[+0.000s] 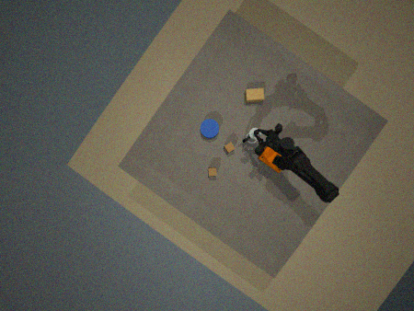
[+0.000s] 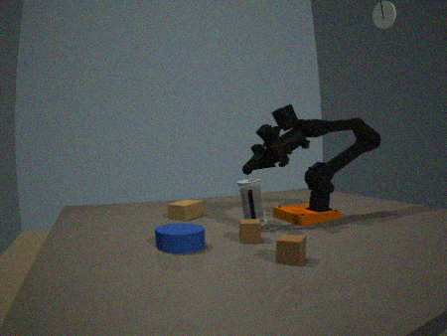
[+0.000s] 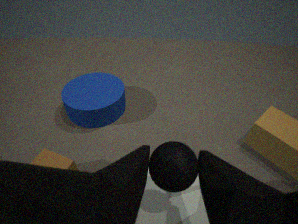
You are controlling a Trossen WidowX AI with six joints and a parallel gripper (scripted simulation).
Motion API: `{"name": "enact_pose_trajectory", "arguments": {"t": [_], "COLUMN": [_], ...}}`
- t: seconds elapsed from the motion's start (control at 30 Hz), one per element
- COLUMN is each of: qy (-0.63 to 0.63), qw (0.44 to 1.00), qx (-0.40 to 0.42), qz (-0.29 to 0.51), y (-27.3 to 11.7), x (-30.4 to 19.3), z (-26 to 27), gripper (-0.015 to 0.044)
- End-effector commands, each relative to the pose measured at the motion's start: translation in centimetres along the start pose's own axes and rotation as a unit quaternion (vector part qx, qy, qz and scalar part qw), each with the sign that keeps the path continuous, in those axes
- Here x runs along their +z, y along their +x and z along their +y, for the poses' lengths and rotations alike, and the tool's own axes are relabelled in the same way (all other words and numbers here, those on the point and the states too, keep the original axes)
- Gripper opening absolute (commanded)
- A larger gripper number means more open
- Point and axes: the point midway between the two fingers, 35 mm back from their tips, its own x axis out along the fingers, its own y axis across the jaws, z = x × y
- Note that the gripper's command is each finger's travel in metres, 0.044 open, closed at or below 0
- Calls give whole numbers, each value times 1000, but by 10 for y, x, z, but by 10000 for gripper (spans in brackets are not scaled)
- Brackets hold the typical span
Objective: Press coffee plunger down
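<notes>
We are seeing the gripper (image 3: 173,167) clamping its two dark fingers on the black plunger knob (image 3: 173,166), one finger touching each side of the ball. The coffee press (image 2: 250,199) is tilted to the left near the middle of the tabletop (image 2: 348,278), just beside the arm's orange base (image 2: 307,214), and the gripper is coming at it from above. We are finding a small tan cube (image 2: 249,231) just in front of the press, a second cube (image 2: 290,249) nearer the front edge, a blue disc (image 2: 180,237) toward the left edge, and a tan block (image 2: 185,209) toward the back edge.
</notes>
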Motion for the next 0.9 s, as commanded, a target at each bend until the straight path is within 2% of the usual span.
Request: {"name": "enact_pose_trajectory", "arguments": {"t": [0.0,0.87], "qy": [5,5], "qw": [1000,1000], "qx": [0,0], "qz": [15,15], "y": [5,8], "x": [-8,-5], "z": [0,0], "gripper": [113,113]}}
